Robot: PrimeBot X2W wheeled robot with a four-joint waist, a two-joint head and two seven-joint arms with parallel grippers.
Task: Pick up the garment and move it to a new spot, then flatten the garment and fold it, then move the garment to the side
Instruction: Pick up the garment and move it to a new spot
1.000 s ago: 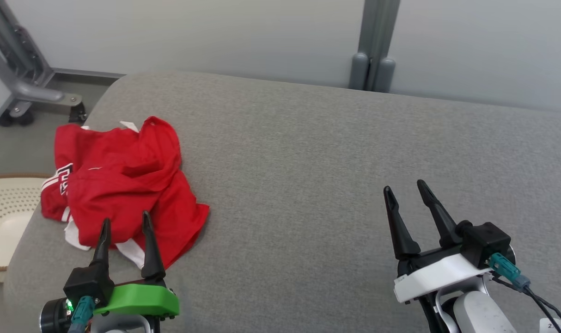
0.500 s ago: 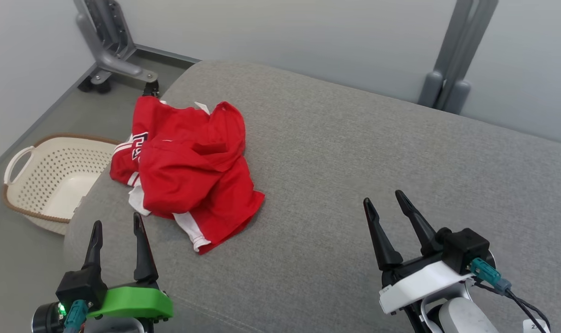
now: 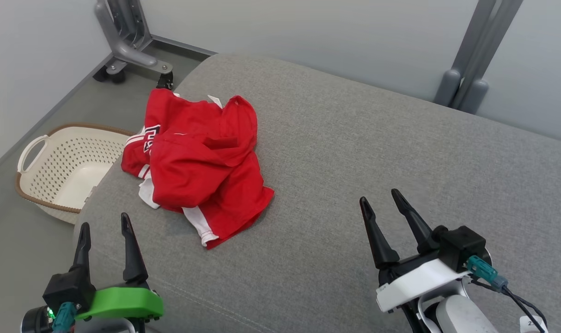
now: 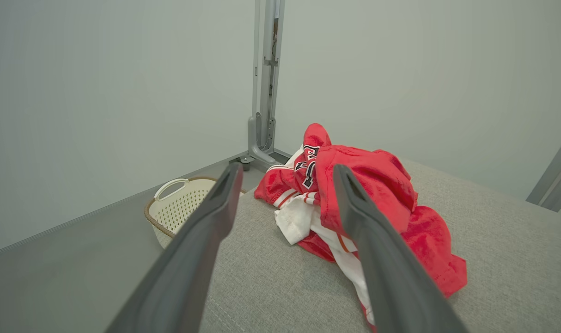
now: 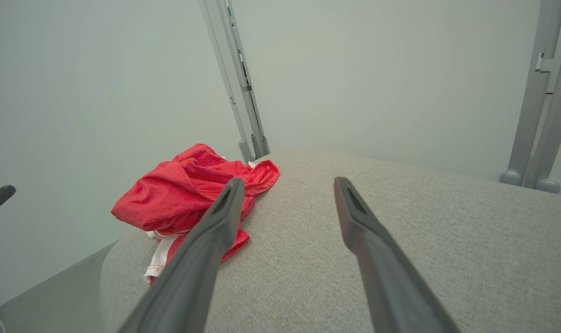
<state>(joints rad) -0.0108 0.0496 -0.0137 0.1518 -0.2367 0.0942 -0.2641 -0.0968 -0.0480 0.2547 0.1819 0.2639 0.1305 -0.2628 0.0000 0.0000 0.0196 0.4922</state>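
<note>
**Both grippers released and empty; garment heaped at the cushion's left end.**

The left gripper (image 3: 103, 222) hovers with fingers parted over the cushion's (image 3: 354, 138) near left corner, just short of the garment (image 3: 202, 171) and touching nothing. The right gripper (image 3: 378, 195) is equally spread and bare, well apart from the garment over open cushion. The garment is red with white trim and lies crumpled near the left edge, with a basket (image 3: 63, 152) on the floor beside it. Parted fingers suit a first pinch, and the left arm looks nearer for it. The bare middle of the cushion probably serves as the new spot for flattening.
</note>
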